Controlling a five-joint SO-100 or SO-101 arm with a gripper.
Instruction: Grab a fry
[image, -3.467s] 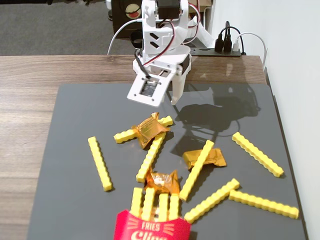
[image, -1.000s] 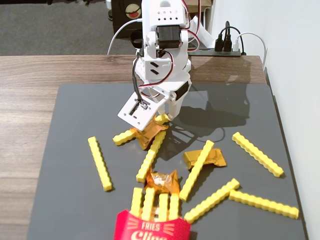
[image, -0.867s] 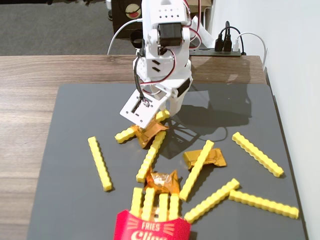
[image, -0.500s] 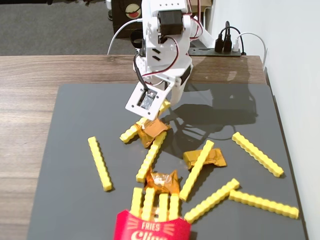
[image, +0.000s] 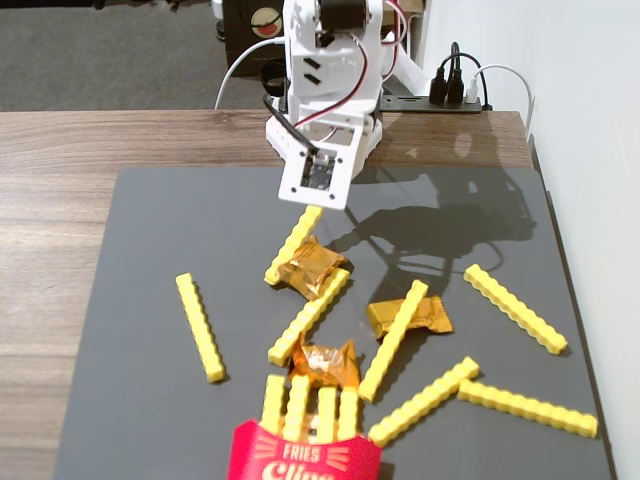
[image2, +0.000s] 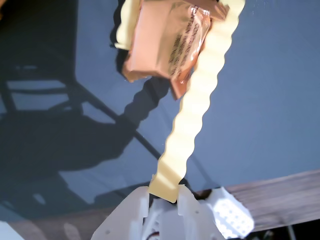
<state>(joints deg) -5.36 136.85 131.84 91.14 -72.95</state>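
Broadly, a wooden tabletop (image: 120, 140) carries a dark grey mat (image: 150, 230), and the white arm (image: 330, 60) stands over the mat's far edge in the fixed view. On the mat lie many yellow studded strips, three crinkled orange-gold wrappers and, at the near edge, a red FRIES carton (image: 300, 455) with four strips standing in it. One loose strip (image: 200, 325) lies well to the left, another strip (image: 515, 307) to the right, and two more meet at their ends near the lower right.

The gripper (image2: 165, 192) points down at the mat, and its fingers (image2: 186, 200) are closed narrowly on the top end of the fry (image: 293, 243). In the wrist view the fry's (image2: 192, 110) pale end sits squeezed between the two white fingertips, and the rest of it runs away from them toward the mat. In the fixed view the fry hangs tilted, its upper end hidden under the gripper (image: 318, 196) and its lower end down at the mat just left of a wrapper (image: 314, 264). That wrapper (image2: 165, 42) lies against the fry's far half in the wrist view, overlapping its edge
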